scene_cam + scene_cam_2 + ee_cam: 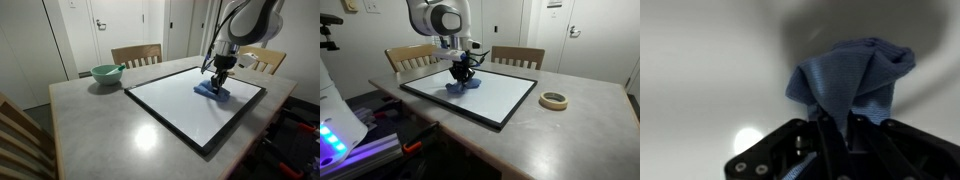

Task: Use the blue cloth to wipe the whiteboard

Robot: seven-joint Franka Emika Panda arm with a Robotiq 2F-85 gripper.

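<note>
A broad grey matte tabletop is filling the foreground and catching a bright patch of reflected light. Light wooden chairs are standing at its far edge. White panelled doors are lining the pale wall behind.

Arm: glossy white shell, rounded bulbous segments, dark grey rings at joints, seen in both exterior views. Dark wrist block above gripper. Gripper matte black, angular housing, two slim black fingers. Small round screw heads on housing in wrist view.
</note>
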